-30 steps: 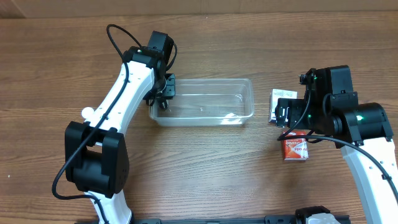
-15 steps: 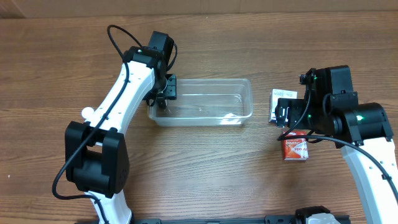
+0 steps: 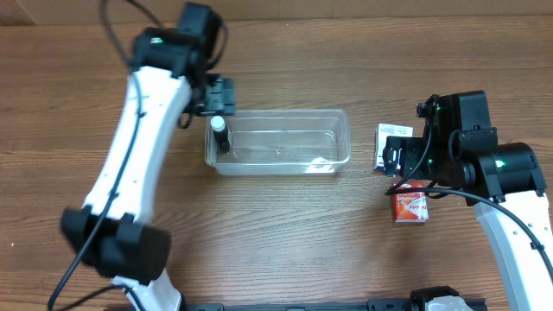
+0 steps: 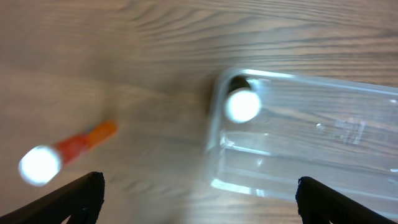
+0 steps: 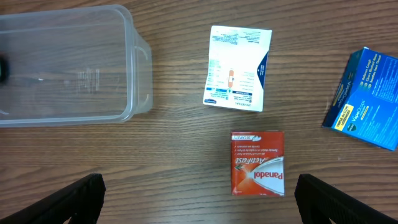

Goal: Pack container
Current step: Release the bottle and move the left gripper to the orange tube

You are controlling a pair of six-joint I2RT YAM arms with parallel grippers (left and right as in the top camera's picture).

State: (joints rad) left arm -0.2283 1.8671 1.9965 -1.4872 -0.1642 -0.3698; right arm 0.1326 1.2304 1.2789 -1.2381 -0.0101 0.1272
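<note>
**Left pincer**: jaws spread wide with nothing between them. It hangs above the left end of the container, over the worktop.

**Right pincer**: jaws likewise wide apart and empty, held over the boxes to the right of the container.

**Container**: one, clear plastic. It sits on the worktop between the two arms, long side running left to right.

**Contents**
- One white-capped bottle, standing upright in the left end, close to the wall. The rest of the floor is bare.

**Outside, on the worktop**
- Orange-red tube: one, with a white end. It lies left of the container and apart from it; it is blurred in the left wrist view and no detail can be read.
- White box: one, lying flat just to the right of the container.
- Red box: one, lying flat below the white box and apart from it.
- Blue box: one, at the far right edge of the right wrist view and partly cut off.

**Tally:** six things in all. One is the container, one is packed and four are unpacked.

**Step in hand (judged):** packing is at an early stage, with both arms free to fetch the next item.

**Next move (judged):**
- One pincer descends on a nearby item: the tube for the left, a box for the right.
- It closes across the item's narrow width and carries it over the rim.
- It sets the item on the bare floor, clear of the bottle so that the bottle is not toppled.
</note>
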